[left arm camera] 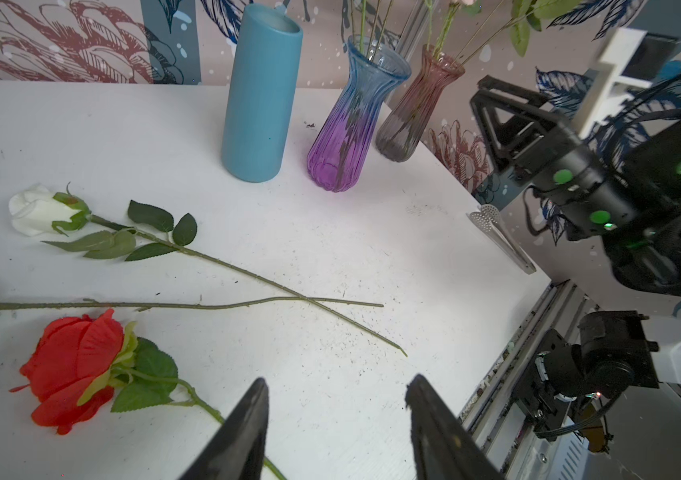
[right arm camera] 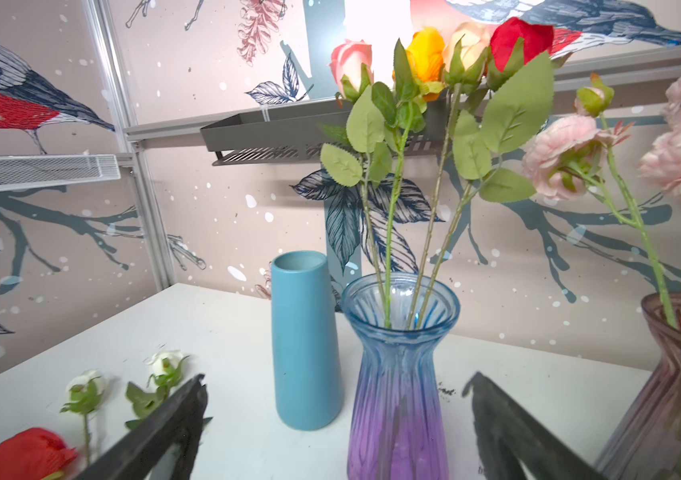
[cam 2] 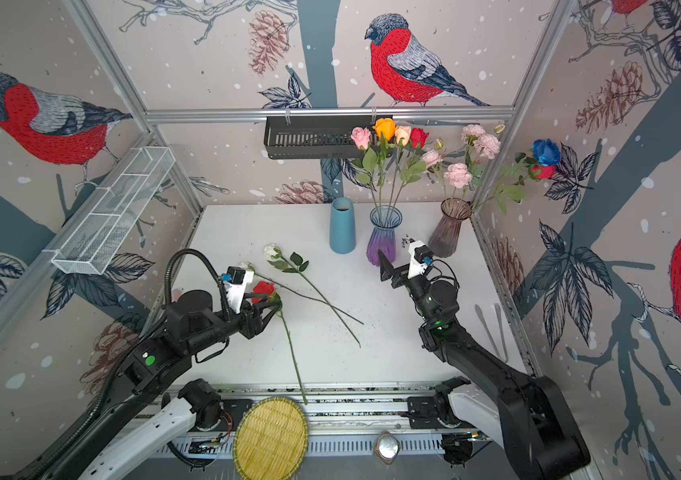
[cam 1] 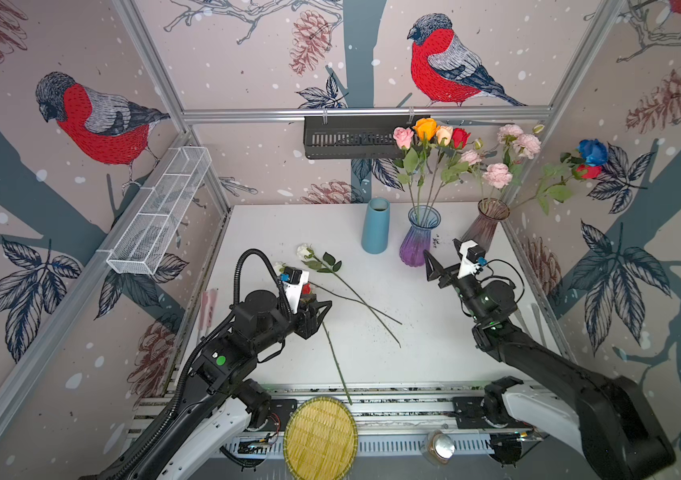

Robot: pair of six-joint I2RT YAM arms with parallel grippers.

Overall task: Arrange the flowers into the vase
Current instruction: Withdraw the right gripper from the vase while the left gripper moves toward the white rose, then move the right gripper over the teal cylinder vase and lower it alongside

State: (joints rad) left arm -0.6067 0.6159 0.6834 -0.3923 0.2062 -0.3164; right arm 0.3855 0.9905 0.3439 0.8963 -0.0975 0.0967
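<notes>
Red rose point(left arm camera: 77, 370) lies on the counter point(left arm camera: 330, 249), stem well below the parted left jaws, evidently for pickup; right jaws gape empty facing the purple vase point(right arm camera: 397, 395), likely heading for the teal vase.

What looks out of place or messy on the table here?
Dark specks are scattered over the white table near the loose stems, like spilled dirt. The red rose's stem overhangs the table's front edge, ending by the woven tray.

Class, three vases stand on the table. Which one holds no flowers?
The opaque teal vase, leftmost in both top views. The blue-to-purple glass vase beside it holds roses; the smoky pink glass vase holds peonies.
</notes>
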